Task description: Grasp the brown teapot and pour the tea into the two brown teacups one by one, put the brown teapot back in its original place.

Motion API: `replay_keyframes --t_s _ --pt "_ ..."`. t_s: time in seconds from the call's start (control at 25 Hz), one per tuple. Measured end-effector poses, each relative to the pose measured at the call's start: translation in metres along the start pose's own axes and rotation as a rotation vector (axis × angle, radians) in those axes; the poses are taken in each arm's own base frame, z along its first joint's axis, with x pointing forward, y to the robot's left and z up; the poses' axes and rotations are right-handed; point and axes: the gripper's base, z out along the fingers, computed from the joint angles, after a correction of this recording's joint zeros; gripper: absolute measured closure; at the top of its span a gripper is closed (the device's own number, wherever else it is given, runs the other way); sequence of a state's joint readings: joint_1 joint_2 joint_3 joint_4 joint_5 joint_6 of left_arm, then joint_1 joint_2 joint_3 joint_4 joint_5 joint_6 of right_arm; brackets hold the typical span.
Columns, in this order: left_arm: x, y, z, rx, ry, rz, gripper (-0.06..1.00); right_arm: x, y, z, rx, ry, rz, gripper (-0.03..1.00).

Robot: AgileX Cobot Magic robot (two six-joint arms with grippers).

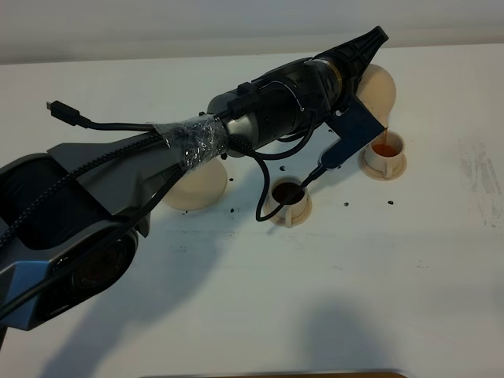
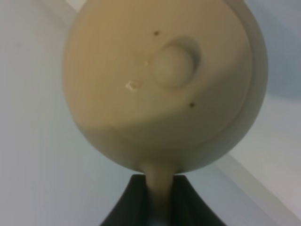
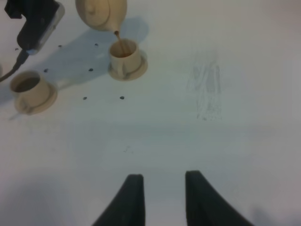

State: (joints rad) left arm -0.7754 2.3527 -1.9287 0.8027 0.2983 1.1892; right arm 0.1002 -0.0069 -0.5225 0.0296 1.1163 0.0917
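Observation:
The brown teapot [image 1: 380,88] is tipped in the air, and a thin stream of tea falls from its spout into the right-hand teacup [image 1: 386,150]. My left gripper [image 1: 364,87] reaches across the middle and is shut on the teapot's handle. In the left wrist view the teapot's lid [image 2: 174,63] faces the camera and the handle [image 2: 159,188] runs down between the black fingers [image 2: 124,207]. The other teacup [image 1: 290,198] holds dark tea. The large round saucer [image 1: 197,187] lies partly under the left arm. My right gripper [image 3: 162,181] hovers over bare table, jaws apart, holding nothing.
A black cable [image 1: 264,201] from the left arm dangles beside the nearer cup. Small dark specks dot the white table around the cups. A grey scuff mark [image 1: 480,165] lies at the right. The right wrist view also shows both cups [image 3: 124,56] [image 3: 30,87] and the pouring teapot [image 3: 101,12].

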Motion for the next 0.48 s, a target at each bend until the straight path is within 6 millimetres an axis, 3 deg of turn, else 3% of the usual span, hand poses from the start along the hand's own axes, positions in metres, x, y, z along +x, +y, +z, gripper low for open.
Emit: replay_keyframes --t_s 0.48 --pt "0.0004 0.0021 0.0000 -0.023 0.005 0.031 0.86 0.0000 0.0000 0.0000 0.000 0.000 -0.001 0.73"
